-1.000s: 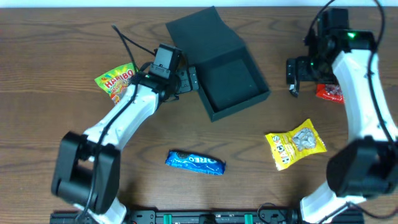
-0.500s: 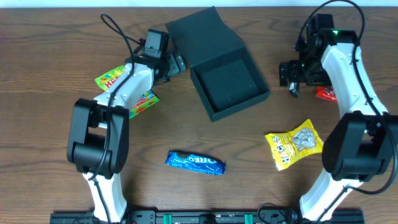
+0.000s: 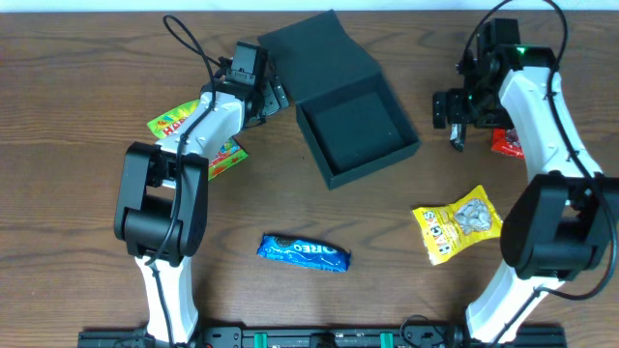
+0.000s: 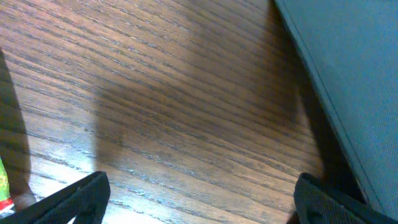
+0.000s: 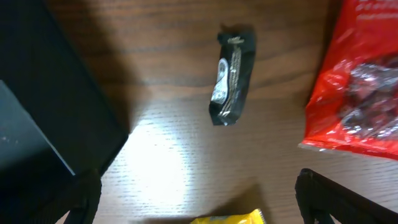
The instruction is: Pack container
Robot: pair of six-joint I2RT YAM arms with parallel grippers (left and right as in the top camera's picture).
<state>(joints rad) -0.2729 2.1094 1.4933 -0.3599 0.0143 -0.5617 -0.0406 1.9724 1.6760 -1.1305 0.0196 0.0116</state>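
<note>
The container [image 3: 360, 130] is a dark square box lying open at the table's middle back, its flap lid [image 3: 314, 53] hinged away to the back left. My left gripper [image 3: 274, 97] hovers open just left of the box; in the left wrist view it [image 4: 199, 208] has only bare wood between its fingertips, with the container [image 4: 354, 74] at the right. My right gripper [image 3: 451, 121] stands open to the right of the box. In the right wrist view the right gripper [image 5: 202, 208] is empty over the table, with the container [image 5: 43, 124] at the left.
A Haribo packet [image 3: 177, 123] lies partly under the left arm. A blue Oreo packet [image 3: 303, 252] sits near the front, a yellow packet [image 3: 460, 223] front right. A red packet [image 5: 360, 93] and a small black packet [image 5: 231, 84] lie by the right gripper.
The left arm has swung back and left, bringing its gripper from the box's back-left corner to beside the flap lid. The right gripper has shifted slightly left and down. Both stay open.
</note>
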